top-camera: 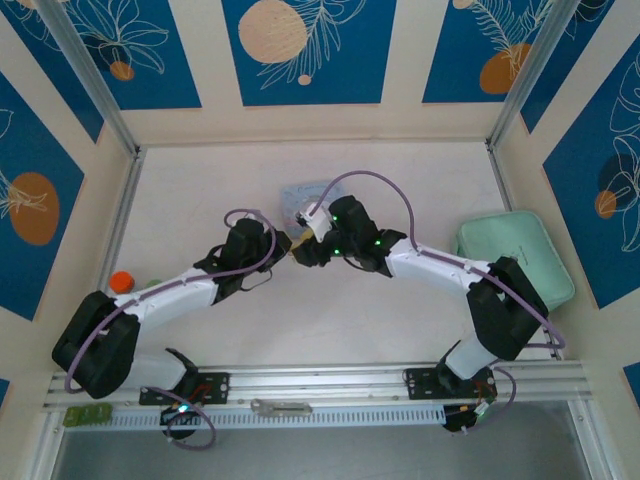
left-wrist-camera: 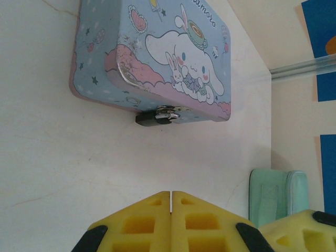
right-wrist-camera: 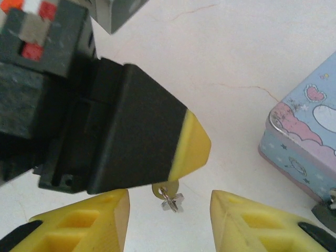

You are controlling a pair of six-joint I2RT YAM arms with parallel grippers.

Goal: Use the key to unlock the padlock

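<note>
The tiny dark padlock (left-wrist-camera: pixel 155 118) hangs on the front latch of the pale blue cartoon tin (left-wrist-camera: pixel 157 52), which lies flat on the table (top-camera: pixel 200 190); the lock's corner also shows at the right wrist view's edge (right-wrist-camera: pixel 328 210). My left gripper (left-wrist-camera: pixel 171 197) is shut, its tips well short of the lock. The key (right-wrist-camera: pixel 167 189) sticks out below its yellow fingertips (right-wrist-camera: pixel 193 143), with a ring and a second small key dangling. My right gripper (right-wrist-camera: pixel 169 199) is open, one finger on each side of that hanging key without touching it. Both grippers meet just in front of the tin (top-camera: pixel 300 195).
A mint green zip case (top-camera: pixel 515 260) lies at the right side of the table. An orange-capped object (top-camera: pixel 121 282) sits by the left wall. A flat silvery bar piece (top-camera: pixel 280 407) rests on the front rail. Walls enclose the table.
</note>
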